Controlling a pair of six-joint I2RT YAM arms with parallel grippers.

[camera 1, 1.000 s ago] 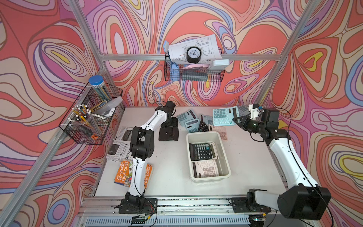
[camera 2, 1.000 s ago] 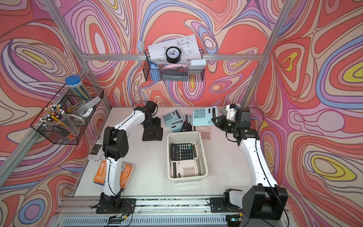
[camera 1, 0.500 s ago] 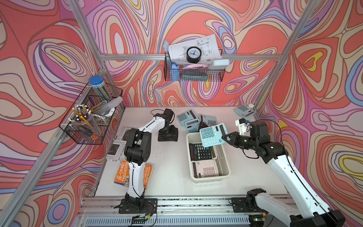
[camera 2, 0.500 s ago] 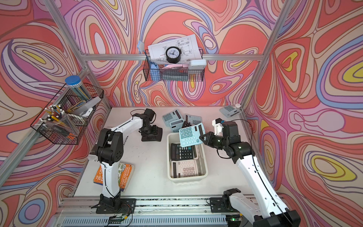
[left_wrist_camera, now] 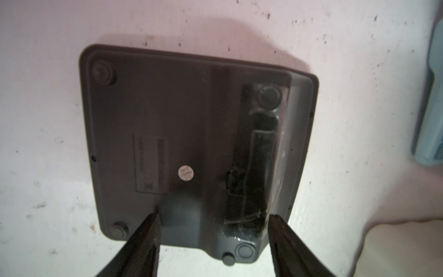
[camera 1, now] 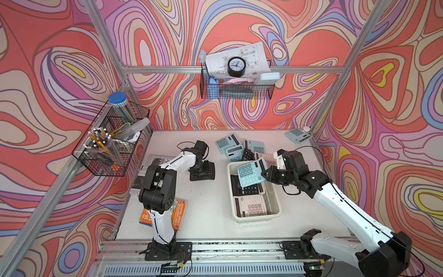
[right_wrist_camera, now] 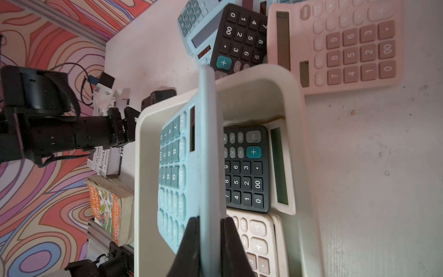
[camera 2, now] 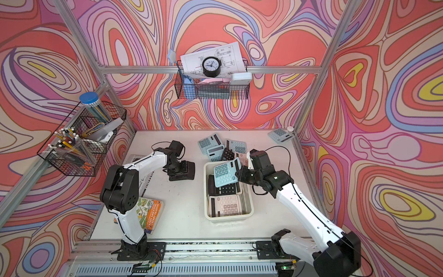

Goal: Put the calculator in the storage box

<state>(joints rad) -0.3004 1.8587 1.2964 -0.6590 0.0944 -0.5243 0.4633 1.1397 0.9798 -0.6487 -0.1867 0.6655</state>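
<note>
- The white worktop (camera 1: pixel 206 215) fills the lower middle of both top views.
- The cream storage box (camera 1: pixel 257 217) sits right of centre on it. A black calculator (camera 1: pixel 249 190) and a pale pink calculator (camera 1: pixel 251 206) lie flat inside.
- The blue calculator (camera 1: pixel 248 173) hangs tilted over the box's upper end, above the black calculator. I cannot tell whether they touch.
- A dark calculator (left_wrist_camera: pixel 191 120) lies face down on the worktop, left of the box and apart from it.
- My right gripper (right_wrist_camera: pixel 211 219) is clamped on the blue calculator's edge.
- My left gripper (left_wrist_camera: pixel 213 215) hovers over the dark calculator's back, jaws spread, grasping nothing.
</note>
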